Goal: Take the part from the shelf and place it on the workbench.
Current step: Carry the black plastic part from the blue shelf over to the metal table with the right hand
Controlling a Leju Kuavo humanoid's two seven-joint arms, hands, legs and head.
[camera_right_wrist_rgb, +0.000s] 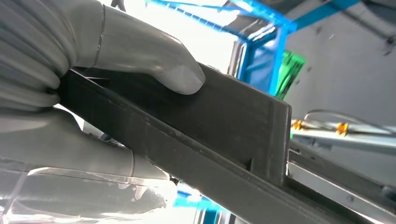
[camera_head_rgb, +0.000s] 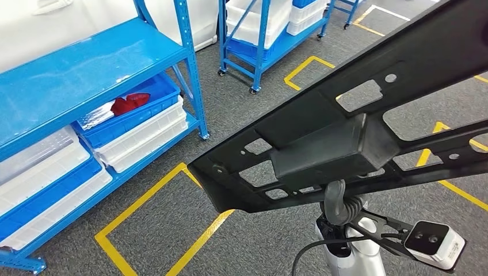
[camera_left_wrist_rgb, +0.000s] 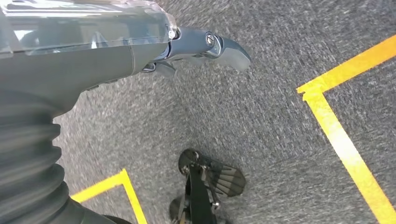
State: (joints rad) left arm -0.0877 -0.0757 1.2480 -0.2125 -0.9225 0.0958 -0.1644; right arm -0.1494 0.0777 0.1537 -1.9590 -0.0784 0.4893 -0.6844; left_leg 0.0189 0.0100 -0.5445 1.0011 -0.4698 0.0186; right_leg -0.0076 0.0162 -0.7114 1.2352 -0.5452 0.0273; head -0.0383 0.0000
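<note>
The black perforated metal frame part (camera_head_rgb: 345, 138) is off the blue steel shelf (camera_head_rgb: 86, 75), clamped between the right hand (camera_right_wrist_rgb: 93, 93) thumb and fingers above the floor; the left hand (camera_left_wrist_rgb: 201, 46) hangs empty, loosely extended; placement on the table remains.

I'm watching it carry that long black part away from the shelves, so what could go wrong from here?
The black perforated frame part is long and reaches well past the right hand, which holds it at its box-shaped block. It could swing or tilt in that hold.

While the robot walks or turns, the part's far end could clip the blue shelving.

The part also blocks much of the head view, so the floor ahead is hard to see. The left hand hangs free over the floor and lends no support.
</note>
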